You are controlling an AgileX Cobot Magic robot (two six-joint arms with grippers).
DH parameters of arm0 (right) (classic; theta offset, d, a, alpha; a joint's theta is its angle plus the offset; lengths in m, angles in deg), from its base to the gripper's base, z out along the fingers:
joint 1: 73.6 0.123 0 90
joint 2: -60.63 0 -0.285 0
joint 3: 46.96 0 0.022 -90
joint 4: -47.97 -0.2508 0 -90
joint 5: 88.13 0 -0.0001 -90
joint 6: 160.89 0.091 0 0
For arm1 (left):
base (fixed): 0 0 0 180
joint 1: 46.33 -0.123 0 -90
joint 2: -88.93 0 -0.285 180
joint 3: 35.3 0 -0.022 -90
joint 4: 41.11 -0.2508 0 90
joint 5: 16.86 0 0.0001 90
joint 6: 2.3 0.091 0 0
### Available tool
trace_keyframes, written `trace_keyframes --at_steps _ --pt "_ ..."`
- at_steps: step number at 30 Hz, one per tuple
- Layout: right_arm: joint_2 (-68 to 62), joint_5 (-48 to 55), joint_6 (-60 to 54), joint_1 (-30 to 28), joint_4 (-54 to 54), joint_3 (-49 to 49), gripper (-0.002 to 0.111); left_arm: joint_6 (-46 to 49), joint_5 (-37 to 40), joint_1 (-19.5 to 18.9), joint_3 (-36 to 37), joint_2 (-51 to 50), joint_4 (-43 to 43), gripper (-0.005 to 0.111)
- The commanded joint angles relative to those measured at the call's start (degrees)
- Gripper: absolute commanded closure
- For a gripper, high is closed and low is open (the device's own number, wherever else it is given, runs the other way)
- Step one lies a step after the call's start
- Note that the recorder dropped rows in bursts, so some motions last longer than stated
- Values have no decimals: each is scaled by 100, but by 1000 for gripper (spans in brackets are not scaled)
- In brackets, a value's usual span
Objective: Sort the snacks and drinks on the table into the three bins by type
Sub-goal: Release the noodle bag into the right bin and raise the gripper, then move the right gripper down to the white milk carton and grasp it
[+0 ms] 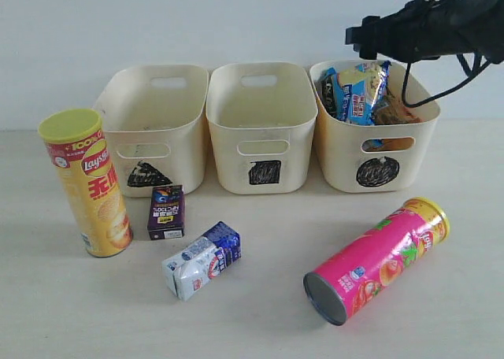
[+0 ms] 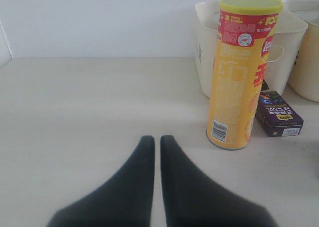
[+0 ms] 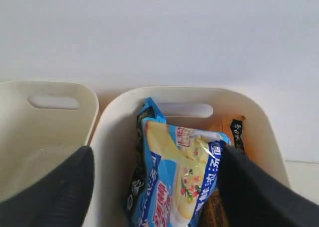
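The blue bag (image 1: 358,91) and the orange bag (image 1: 391,109) stand in the circle-marked right bin (image 1: 339,150). My right gripper (image 1: 362,36) hangs above that bin. In the right wrist view it (image 3: 155,152) is open, jaws wide on either side of the blue bag (image 3: 174,177), with the orange bag (image 3: 219,123) behind. On the table (image 1: 260,312) the yellow Lay's tube (image 1: 87,182) stands upright, and the pink tube (image 1: 378,258) lies on its side. The purple carton (image 1: 166,212) and the white-blue carton (image 1: 202,260) lie between them. My left gripper (image 2: 155,142) is shut and holds nothing, well above the table (image 2: 75,97) to the left of the Lay's tube (image 2: 239,77).
The triangle-marked left bin (image 1: 189,138) and the square-marked middle bin (image 1: 224,138) show nothing inside. A pale wall runs behind the bins. The purple carton (image 2: 278,120) lies just past the Lay's tube in front of the left bin (image 2: 209,48).
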Motion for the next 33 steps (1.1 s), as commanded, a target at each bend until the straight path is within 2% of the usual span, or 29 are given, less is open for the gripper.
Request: trace_keyframes --at_steps 1,5,13,28,33 --pt "331 570 -89 -25 335 63 70 -48 -41 -17 -16 21 14 102" --pt "502 1202 -89 -25 726 63 108 -48 -41 -17 -16 21 14 102" --pt "834 2395 -68 -25 1545 63 108 -48 -41 -17 -16 21 14 102" --pt "1285 4648 -699 -16 1579 49 108 -48 -41 -17 -16 21 14 102" --pt "1285 5631 -1333 27 1299 49 108 -48 -41 -17 -16 21 14 102"
